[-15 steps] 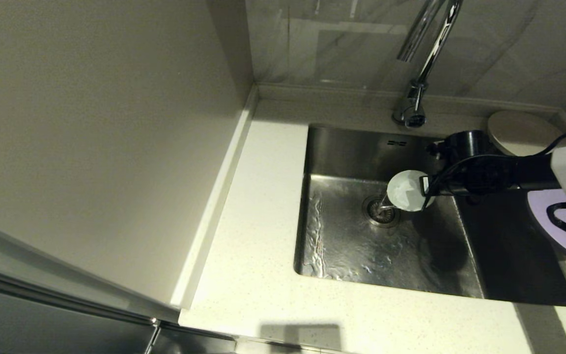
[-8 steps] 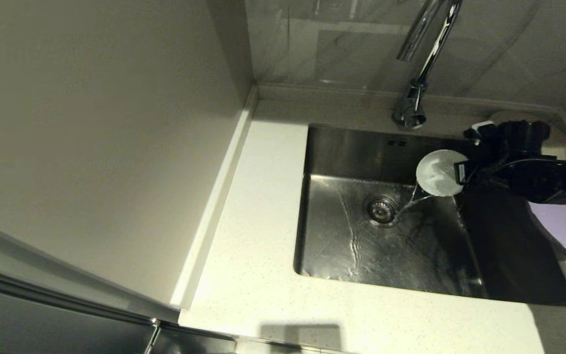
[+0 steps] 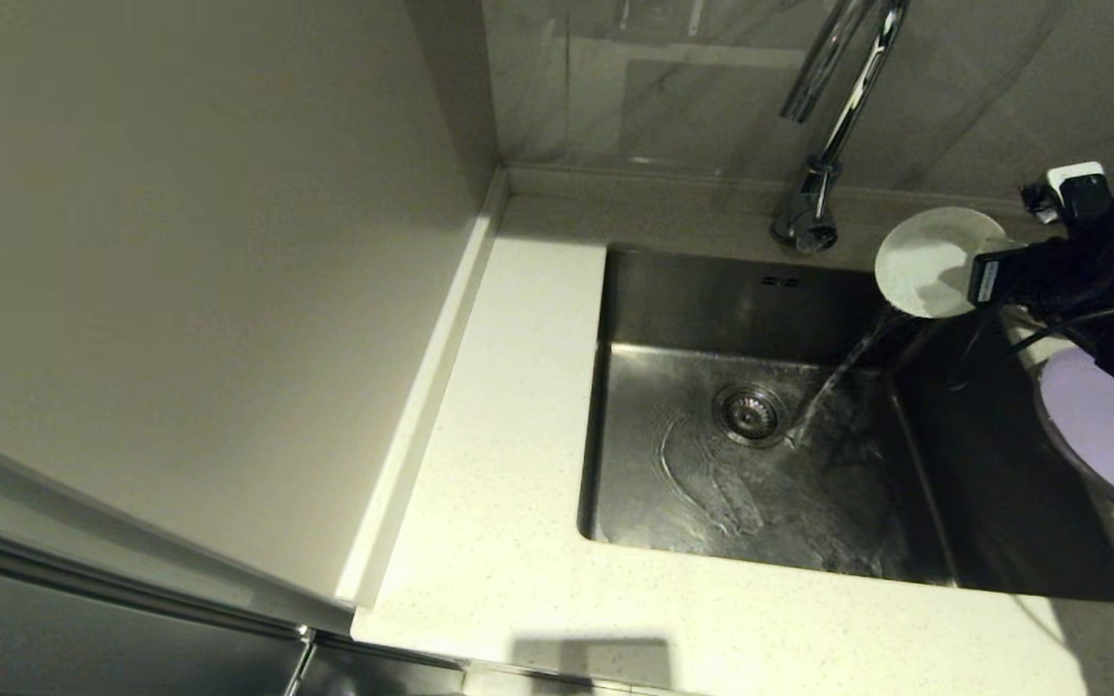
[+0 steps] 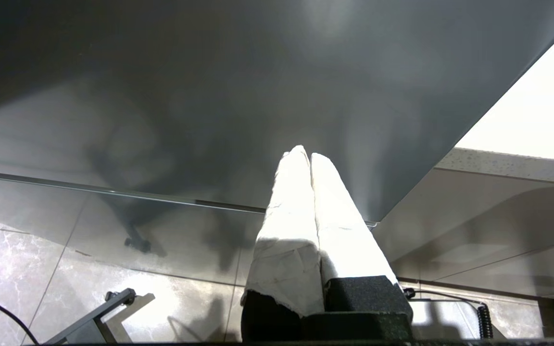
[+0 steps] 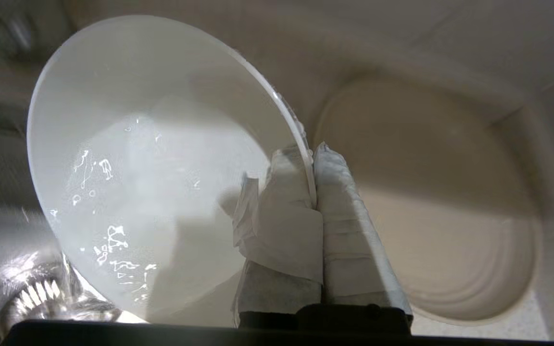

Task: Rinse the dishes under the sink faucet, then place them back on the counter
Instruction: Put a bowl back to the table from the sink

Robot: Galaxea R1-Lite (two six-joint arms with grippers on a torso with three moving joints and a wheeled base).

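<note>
My right gripper [image 3: 978, 275] [image 5: 311, 166] is shut on the rim of the small white bowl [image 3: 926, 261] [image 5: 152, 168], held tilted above the sink's back right corner. Water pours from the bowl into the sink [image 3: 712, 503], landing near the strainer drain [image 3: 748, 413]. The beige plate [image 5: 445, 211] lies on the counter just beyond the bowl. The lavender plate [image 3: 1103, 430] lies on the counter right of the sink, partly under my arm. The chrome faucet [image 3: 823, 164] stands behind the sink. My left gripper [image 4: 308, 156] is shut and empty, parked low beside a cabinet, away from the sink.
The off-white speckled counter [image 3: 518, 406] runs left of and in front of the sink, with a raised back edge [image 3: 634, 184]. A tall cabinet side [image 3: 180, 271] fills the left. Two overflow slots [image 3: 781, 281] mark the sink's back wall.
My right gripper has lifted the white bowl from over the drain up and to the back right, over the sink's corner. Water now spills from the bowl in a longer stream.
</note>
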